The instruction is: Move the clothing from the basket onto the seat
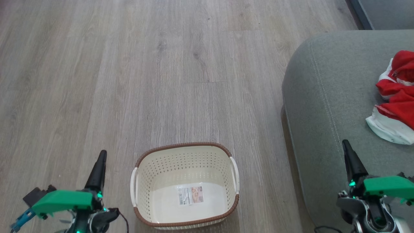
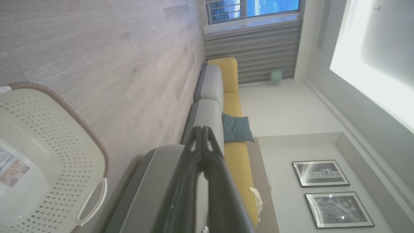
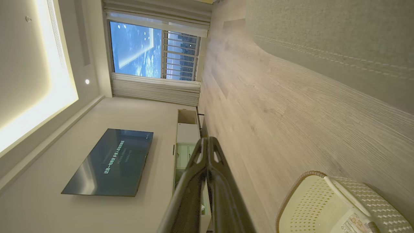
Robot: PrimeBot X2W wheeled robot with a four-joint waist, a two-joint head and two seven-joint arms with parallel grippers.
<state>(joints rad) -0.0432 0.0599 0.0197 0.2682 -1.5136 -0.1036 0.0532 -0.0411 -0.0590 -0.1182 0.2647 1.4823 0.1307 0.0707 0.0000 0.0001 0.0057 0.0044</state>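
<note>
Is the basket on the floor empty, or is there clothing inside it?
Empty. The basket shows its bare bottom with a paper label; red clothing lies on the seat.

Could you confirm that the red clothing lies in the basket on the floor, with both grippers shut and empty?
No: the head view shows the clothing on the seat, not in the basket. The rest holds: left gripper and right gripper are shut and empty.

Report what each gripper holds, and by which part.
Nothing is held. The left gripper and right gripper are both shut and empty; the red and white fabric clothing lies on the grey-green upholstered seat.
</note>
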